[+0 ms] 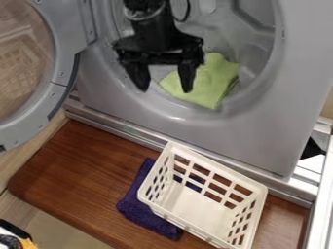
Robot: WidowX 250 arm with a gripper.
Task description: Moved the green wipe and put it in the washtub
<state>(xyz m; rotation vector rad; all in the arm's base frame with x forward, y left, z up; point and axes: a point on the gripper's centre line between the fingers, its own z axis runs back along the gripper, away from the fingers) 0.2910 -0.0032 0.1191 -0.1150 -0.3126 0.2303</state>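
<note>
The black gripper (164,85) hangs in front of the washtub's round opening, its two fingers spread apart and pointing down with nothing held between them. The green wipe (209,81) lies crumpled inside the grey washtub (257,53), on the lower part of the drum near the rim. The gripper's right finger overlaps the wipe's left part in the view; whether they touch I cannot tell.
An open round door (48,90) stands at the left. Below the machine, a white plastic basket (195,202) sits on a brown wooden board (84,175), partly over a dark purple cloth (139,214). A metal rail (117,130) runs along the machine's lower edge.
</note>
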